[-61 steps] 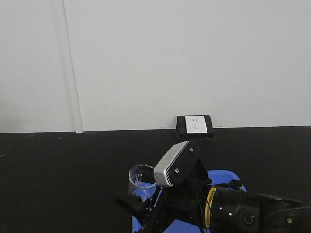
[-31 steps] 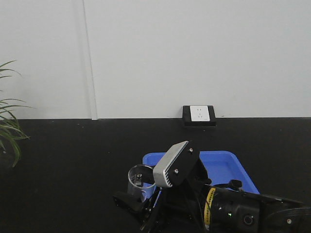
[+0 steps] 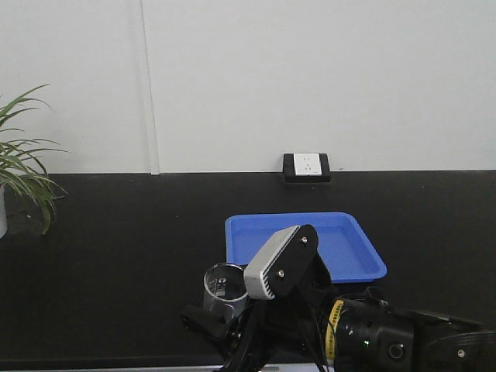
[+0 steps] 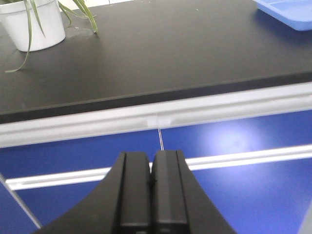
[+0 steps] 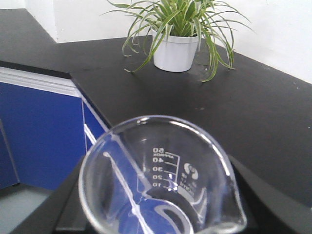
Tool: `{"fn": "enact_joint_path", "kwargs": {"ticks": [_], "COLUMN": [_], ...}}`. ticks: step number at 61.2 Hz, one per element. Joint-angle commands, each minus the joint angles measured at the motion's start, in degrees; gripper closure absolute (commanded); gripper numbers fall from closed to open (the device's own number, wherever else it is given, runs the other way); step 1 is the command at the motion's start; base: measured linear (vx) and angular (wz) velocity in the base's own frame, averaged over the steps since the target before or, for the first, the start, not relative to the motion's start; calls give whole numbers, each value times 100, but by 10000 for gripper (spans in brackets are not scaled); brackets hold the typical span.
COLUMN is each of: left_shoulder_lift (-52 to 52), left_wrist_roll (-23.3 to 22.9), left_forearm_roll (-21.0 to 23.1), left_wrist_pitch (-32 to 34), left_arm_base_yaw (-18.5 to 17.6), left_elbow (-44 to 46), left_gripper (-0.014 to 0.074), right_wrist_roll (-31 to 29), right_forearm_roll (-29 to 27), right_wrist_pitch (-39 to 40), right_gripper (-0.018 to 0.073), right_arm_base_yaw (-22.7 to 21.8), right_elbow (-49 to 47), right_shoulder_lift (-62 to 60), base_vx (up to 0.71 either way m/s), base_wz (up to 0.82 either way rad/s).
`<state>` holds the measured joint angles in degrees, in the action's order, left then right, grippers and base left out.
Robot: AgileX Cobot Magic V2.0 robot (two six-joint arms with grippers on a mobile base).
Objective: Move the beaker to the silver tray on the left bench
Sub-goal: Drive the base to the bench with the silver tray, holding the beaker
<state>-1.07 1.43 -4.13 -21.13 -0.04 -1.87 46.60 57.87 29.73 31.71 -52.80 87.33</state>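
Note:
The beaker is a small clear glass cylinder with printed marks, held upright in the air in front of the bench. My right gripper is shut on it. In the right wrist view the beaker fills the lower frame, with a black finger on each side. My left gripper is shut and empty, and hangs in front of blue cabinet fronts. The silver tray is out of view. The only worktop I see has a wall socket and blue fronts.
A bright blue plastic tray lies on the black worktop below the wall socket. A potted plant in a white pot stands at the worktop's left end. The worktop's front edge lies ahead of the left gripper.
The view has drawn back from the bench: socket and blue tray have slid up and away, and the plant has come in at the left. The beaker stays in my right gripper.

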Motion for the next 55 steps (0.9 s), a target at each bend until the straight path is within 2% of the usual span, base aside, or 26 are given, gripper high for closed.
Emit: {"fn": "enact_joint_path", "kwargs": {"ticks": [1, 55], "left_shoulder_lift": [-52, -52], "left_wrist_roll": [-3, -3], "left_forearm_roll": [1, 1], "left_wrist_pitch": [427, 427], "left_arm_base_yaw": [-14, -14], "left_elbow": [-110, -110], "left_gripper": [595, 595], "right_wrist_roll": [-3, -3], "right_forearm_roll": [-150, -150], "right_wrist_pitch": [277, 277], "right_gripper": [573, 573], "right_arm_base_yaw": [-8, -8], "right_elbow": [-189, -189], "right_shoulder_lift": [-225, -225], "base_vx": [-31, -33], "base_wz": [-7, -1]}}
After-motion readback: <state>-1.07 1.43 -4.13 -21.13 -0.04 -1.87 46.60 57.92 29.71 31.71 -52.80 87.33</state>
